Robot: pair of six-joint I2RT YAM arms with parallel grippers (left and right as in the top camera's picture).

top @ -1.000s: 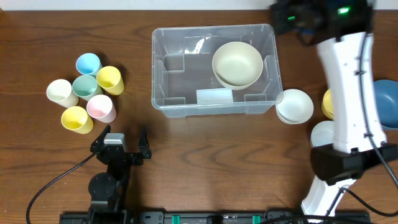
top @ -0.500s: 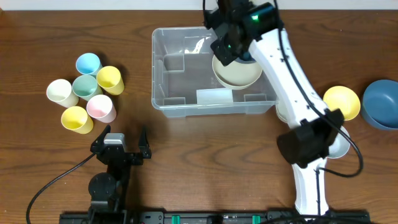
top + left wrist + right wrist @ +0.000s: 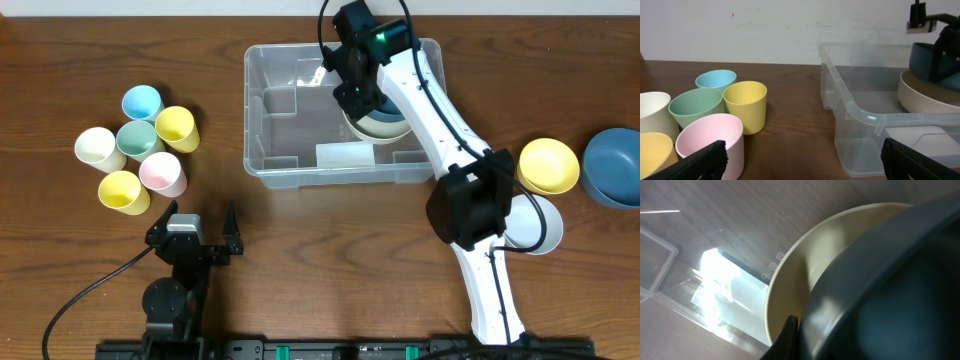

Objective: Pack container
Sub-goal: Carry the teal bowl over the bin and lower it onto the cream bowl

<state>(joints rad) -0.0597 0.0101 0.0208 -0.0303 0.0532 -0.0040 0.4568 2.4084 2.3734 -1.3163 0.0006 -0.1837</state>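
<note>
At the left of the desk (image 3: 300, 250), six pastel cups (image 3: 135, 138) stand upright in a tight cluster. Near the front edge, the left end effector (image 3: 198, 218) is held above the desk, fingers (image 3: 705, 160) spread wide, holding nothing, well apart from the cups. The container (image 3: 247, 110) sits at centre rear, upright, with a white label (image 3: 345, 155) on its near wall. A cream bowl (image 3: 372, 136) lies in its right half. The right end effector (image 3: 362, 98) reaches into the container, pressed together on the rim of a slate-blue bowl (image 3: 388, 118) positioned in the cream bowl. To the right of the container, on the desk: a yellow bowl (image 3: 548, 165), a white bowl (image 3: 535, 228), and a blue bowl (image 3: 612, 167) at the edge.
</note>
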